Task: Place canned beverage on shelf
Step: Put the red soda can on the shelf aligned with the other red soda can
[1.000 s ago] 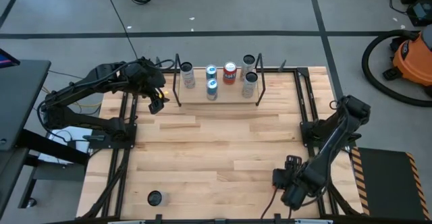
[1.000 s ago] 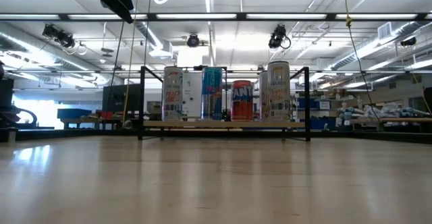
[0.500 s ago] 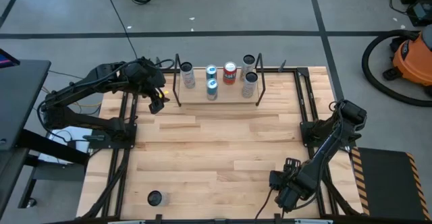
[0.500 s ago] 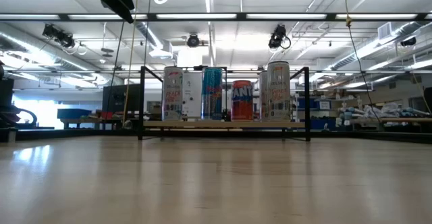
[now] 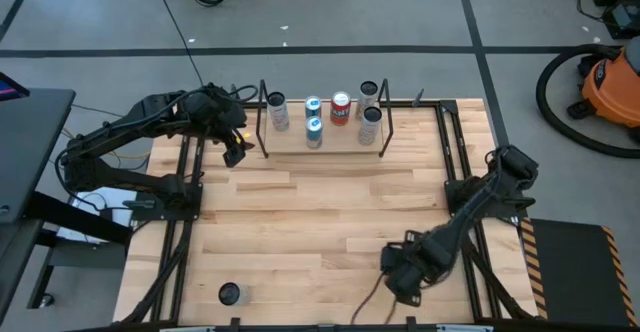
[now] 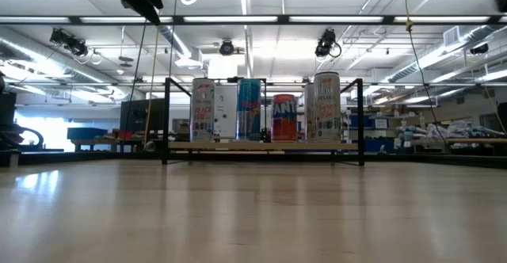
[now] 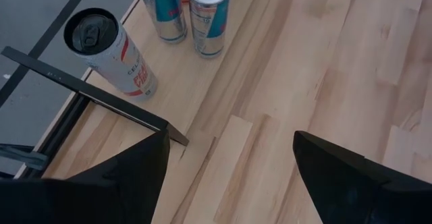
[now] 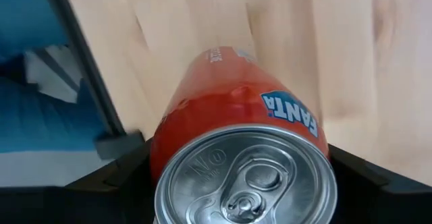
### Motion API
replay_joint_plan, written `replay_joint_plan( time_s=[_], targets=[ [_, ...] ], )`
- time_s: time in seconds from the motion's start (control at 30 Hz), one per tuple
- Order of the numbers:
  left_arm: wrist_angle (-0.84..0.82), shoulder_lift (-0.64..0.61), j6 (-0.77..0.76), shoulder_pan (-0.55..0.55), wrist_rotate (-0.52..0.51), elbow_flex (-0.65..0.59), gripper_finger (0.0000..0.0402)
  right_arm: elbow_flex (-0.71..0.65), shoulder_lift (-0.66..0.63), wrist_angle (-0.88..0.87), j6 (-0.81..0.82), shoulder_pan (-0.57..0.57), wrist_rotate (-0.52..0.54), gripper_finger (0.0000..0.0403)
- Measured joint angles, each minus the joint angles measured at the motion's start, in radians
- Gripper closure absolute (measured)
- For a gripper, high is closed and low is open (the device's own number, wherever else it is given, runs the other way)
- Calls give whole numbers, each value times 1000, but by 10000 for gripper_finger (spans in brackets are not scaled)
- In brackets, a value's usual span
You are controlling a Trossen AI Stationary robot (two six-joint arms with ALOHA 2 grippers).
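Rack: low wooden shelf [image 5: 345, 140] with black end frames, far centre, six upright cans.
Stray: dark-topped can [image 5: 230, 293], near left.
Right gripper [image 5: 400, 272]: near right, fingers clasping orange Fanta can [image 8: 239, 143].
Left gripper [image 5: 232, 152]: fingers spread, empty, left of shelf.

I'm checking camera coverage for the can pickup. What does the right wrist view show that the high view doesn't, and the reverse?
Only the right wrist view: an orange Fanta can close in front of the camera, its pull tab visible.

Only the high view: the shelf with six cans, a lone can at the table corner far from the shelf on the left arm's side, the left end effector open beside the shelf's left end, and the right end effector, which hides the Fanta can from above.

Both: the wood table.
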Motion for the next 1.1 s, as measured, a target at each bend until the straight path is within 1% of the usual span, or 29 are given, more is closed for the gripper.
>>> replay_joint_plan(
  time_s=[0.13, 0.23, 0.53, 0.63, 0.83, 0.97, 1.1],
  targets=[
    [0, 0, -17, 0, 0, 0, 86, 68, 0, -12, -141, -99, -1, 97],
    [-1, 0, -35, 0, 0, 0, 86, 125, -1, -60, -267, -188, 10, 97],
    [-18, 0, -52, 0, 0, 0, 86, 274, -2, -256, -639, -510, 118, 97],
    [-18, 0, -51, 0, 0, 0, 86, 308, -2, -291, -735, -615, 150, 97],
    [-17, 0, -51, 0, 0, 0, 86, 334, -2, -267, -884, -766, 165, 97],
    [-16, 0, -52, 0, 0, 0, 86, 334, -1, -236, -959, -829, 206, 97],
    [-15, 0, -52, 0, 0, 0, 86, 334, -1, -172, -1024, -880, 208, 97]
  ],
)
